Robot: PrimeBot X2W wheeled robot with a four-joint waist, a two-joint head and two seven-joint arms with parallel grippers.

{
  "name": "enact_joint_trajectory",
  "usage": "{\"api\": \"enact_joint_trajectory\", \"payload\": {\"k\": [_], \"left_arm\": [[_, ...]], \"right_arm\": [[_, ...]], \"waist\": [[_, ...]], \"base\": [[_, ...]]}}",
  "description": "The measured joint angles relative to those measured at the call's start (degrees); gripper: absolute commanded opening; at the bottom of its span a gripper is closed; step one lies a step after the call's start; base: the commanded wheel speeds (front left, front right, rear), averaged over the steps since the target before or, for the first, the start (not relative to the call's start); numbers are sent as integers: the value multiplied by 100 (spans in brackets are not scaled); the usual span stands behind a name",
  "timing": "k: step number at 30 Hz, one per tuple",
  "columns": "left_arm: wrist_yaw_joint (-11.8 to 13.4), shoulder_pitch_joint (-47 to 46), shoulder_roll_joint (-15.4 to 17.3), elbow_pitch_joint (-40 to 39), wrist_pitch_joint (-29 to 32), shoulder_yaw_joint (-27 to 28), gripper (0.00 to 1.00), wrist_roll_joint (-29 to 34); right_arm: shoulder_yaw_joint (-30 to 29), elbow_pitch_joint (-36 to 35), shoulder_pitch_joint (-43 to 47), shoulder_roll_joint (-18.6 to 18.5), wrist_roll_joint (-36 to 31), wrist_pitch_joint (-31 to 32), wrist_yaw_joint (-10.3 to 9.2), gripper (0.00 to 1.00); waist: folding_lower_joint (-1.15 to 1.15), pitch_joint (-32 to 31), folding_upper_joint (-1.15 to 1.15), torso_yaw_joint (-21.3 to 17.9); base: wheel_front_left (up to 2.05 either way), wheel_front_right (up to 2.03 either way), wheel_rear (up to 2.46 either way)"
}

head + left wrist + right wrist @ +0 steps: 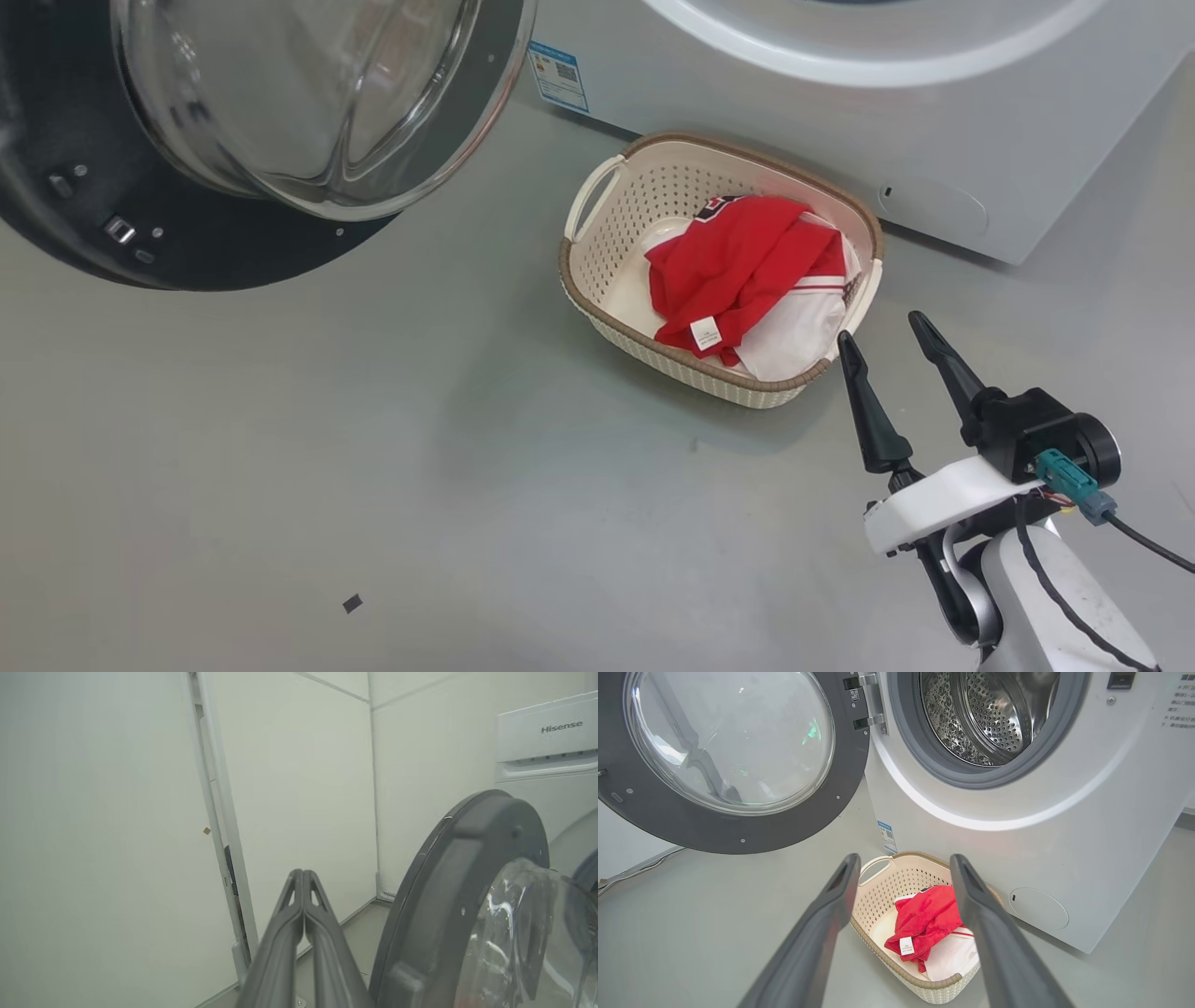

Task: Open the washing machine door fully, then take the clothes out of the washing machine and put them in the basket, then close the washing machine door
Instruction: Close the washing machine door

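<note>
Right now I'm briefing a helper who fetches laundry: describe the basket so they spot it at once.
Find the white washing machine, its door swung open. On the grey floor before it sits the basket. It is cream, perforated, brown-rimmed, holding red clothes.

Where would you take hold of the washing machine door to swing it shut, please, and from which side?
Probably the washing machine door's black rim at its free edge, by the latch, farthest from the hinge. The door stands wide open and its glass bowl bulges smooth, offering no hold. Come from the outer face, where the shut left hand appears to be.
</note>
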Motion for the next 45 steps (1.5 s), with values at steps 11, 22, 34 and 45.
{"api": "enact_joint_trajectory", "payload": {"k": [11, 22, 34, 45], "left_arm": [[136, -1221, 263, 1734, 1407, 1315, 0, -2051], [982, -2249, 368, 2906, 2535, 2268, 0, -3278], [1218, -2784, 483, 3501, 3312, 2234, 0, -3538], [1305, -2993, 492, 4017, 4001, 2096, 0, -3752]], "right_arm": [[54, -41, -126, 10, -22, 59, 2, 100], [92, -31, -268, 52, -22, 51, 2, 100], [55, -3, -286, 52, -22, 32, 2, 100], [60, 36, -293, 56, -21, -10, 2, 100]], "waist": [[0, 284, 0, -512], [0, 437, 0, -975], [0, 443, 0, -1094], [0, 427, 0, -1121]], "base": [[0, 0, 0], [0, 0, 0], [0, 0, 0], [0, 0, 0]]}}
